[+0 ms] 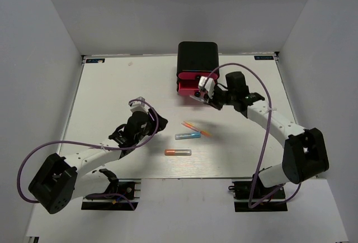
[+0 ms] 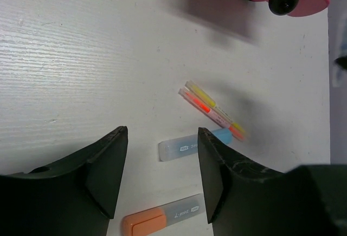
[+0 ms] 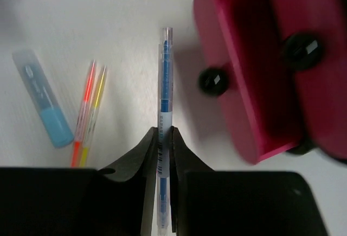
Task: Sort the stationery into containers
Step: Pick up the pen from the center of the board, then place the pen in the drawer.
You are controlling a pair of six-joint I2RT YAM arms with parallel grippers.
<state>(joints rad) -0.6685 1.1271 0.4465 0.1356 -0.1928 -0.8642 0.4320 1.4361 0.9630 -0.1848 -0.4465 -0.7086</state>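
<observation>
Meanwhile the right jaws pinch a pale-blue stick (image 3: 165, 84) beside the pink drawers (image 3: 255, 84) at the far side — the left jaws, spread, hang to the left of the blue tube (image 2: 179, 148) and orange tube (image 2: 162, 218) lying on the counter (image 2: 81, 57).

A blue capsule tube (image 1: 187, 136) and an orange capsule tube (image 1: 178, 152) are lying flat and apart near two thin pink and yellow sticks (image 1: 196, 127) lying side by side, while a blue stick (image 3: 165, 84) is sitting pinched in the right gripper (image 3: 165, 134) beside the pink drawers (image 1: 189, 88) in their black box (image 1: 197, 56).
</observation>
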